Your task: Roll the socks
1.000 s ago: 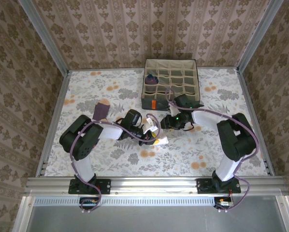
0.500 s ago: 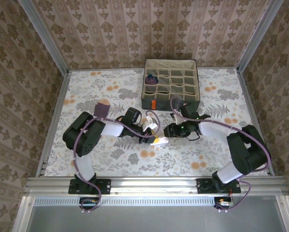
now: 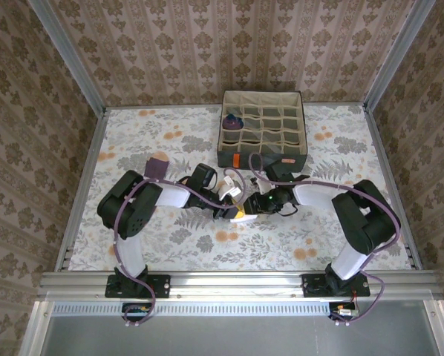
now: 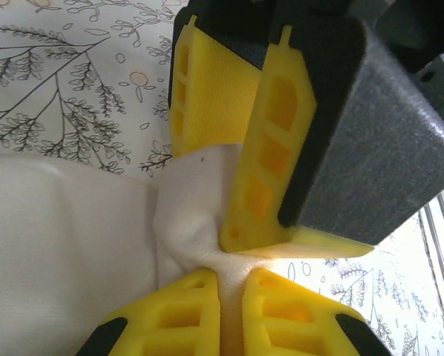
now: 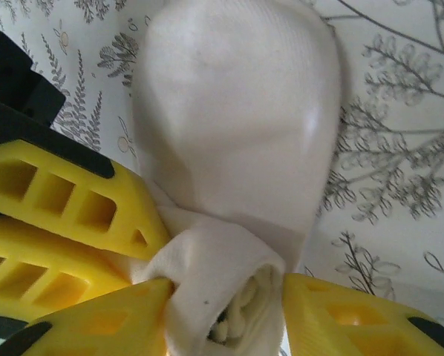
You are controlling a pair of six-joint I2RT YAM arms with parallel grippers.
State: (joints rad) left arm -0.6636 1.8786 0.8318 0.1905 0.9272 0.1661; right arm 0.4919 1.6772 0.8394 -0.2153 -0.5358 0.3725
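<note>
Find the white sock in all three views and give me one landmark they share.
Top external: white sock at the table's centre, where the two arms meet.
Left wrist: white sock at lower left, pinched by the left gripper at the bottom edge.
Right wrist: white sock in the centre, its rolled end between the right gripper fingers.
Shared landmark: the floral table cover under the sock.

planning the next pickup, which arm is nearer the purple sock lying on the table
Left. The left arm bends right beside the purple sock; the right arm comes in from the opposite side, beyond the white sock.
</note>
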